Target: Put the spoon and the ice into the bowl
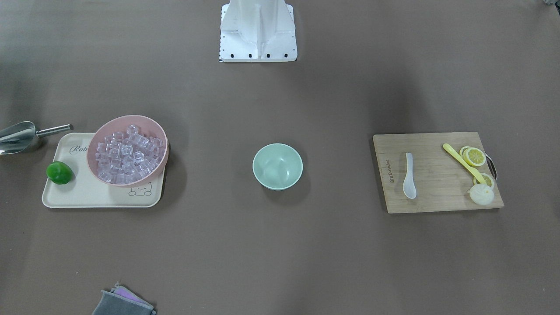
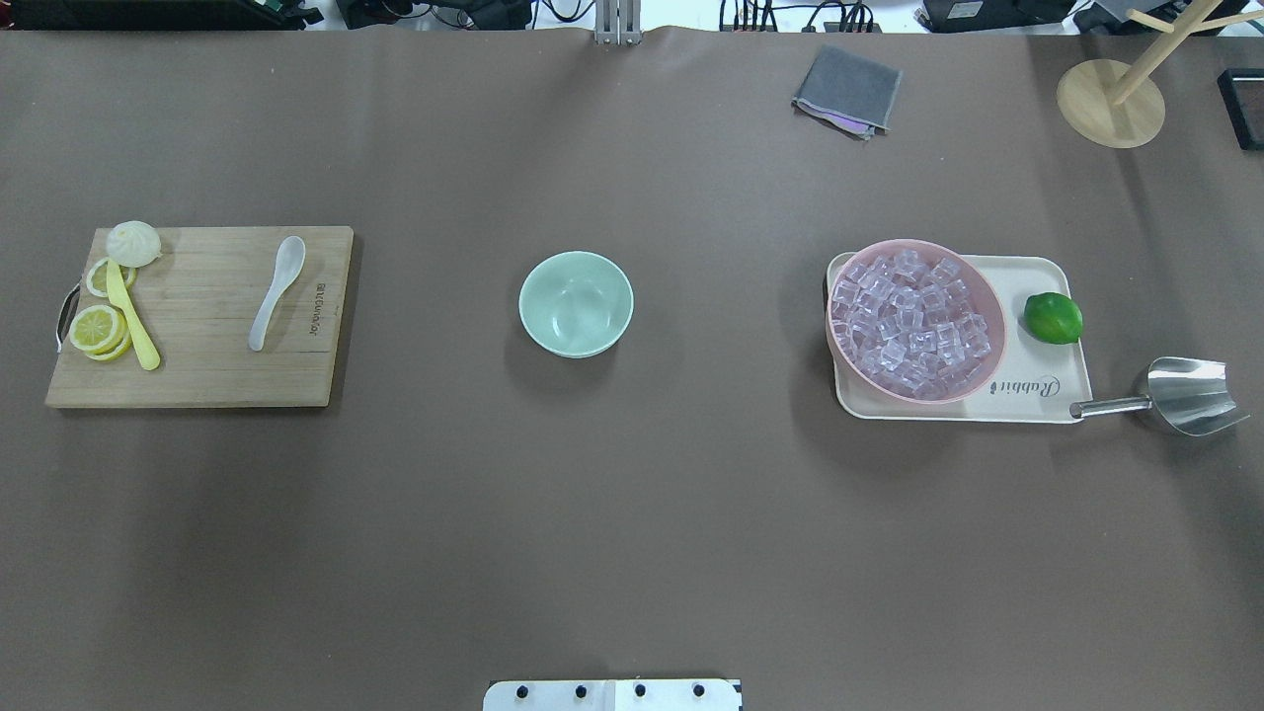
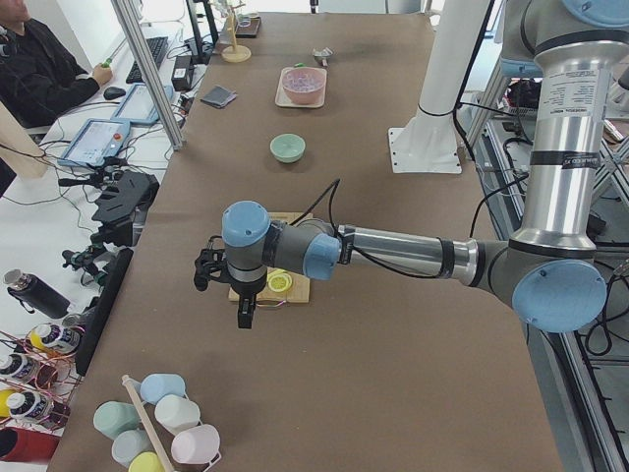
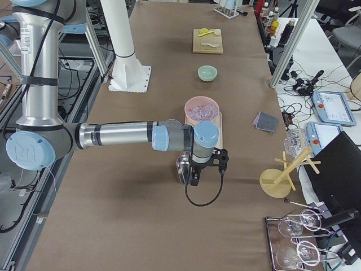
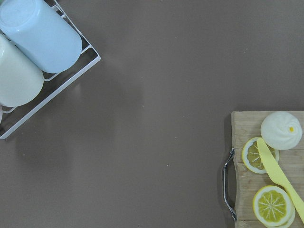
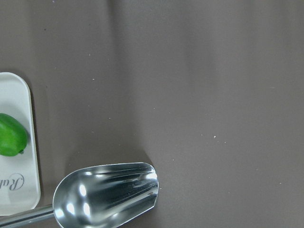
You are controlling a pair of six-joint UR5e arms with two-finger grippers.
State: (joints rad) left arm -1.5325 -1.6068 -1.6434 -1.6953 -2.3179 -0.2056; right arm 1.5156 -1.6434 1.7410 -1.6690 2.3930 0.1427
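Nearest to the robot, only the bare brown table (image 2: pixel 632 513) is being shown.

Farther out, a row of things is being laid across the table. At the robot's left end, the left gripper (image 3: pixel 244 313) is being held above the table, pointing down, just past the handle end of the cutting board (image 2: pixel 197 365). It is being seen only from the side, so it cannot be told whether its fingers are wide or narrow.

The spoon (image 2: pixel 276 293) is being carried by the board's right part, flat, with its scoop turned away from the robot. It is apart from the yellow knife (image 2: pixel 133 321), the lemon slices (image 2: pixel 96 328) and the bun (image 2: pixel 132 242) at the board's left edge.

The bowl (image 2: pixel 576 303) is being shown upright in the table's middle, well apart from the board and from the tray (image 2: pixel 1047 395).

The ice (image 2: pixel 913 321) is being held heaped in the pink bowl (image 2: pixel 894 247) on the tray's left part, with a lime (image 2: pixel 1053 318) beside it.

The right gripper (image 4: pixel 194 178) is being held over the metal scoop (image 2: pixel 1185 395), whose handle is reaching to the tray's near right corner. The state of its fingers cannot be told either.

At the far edge, a grey cloth (image 2: pixel 847 89) and a wooden stand (image 2: pixel 1111 104) are being seen.
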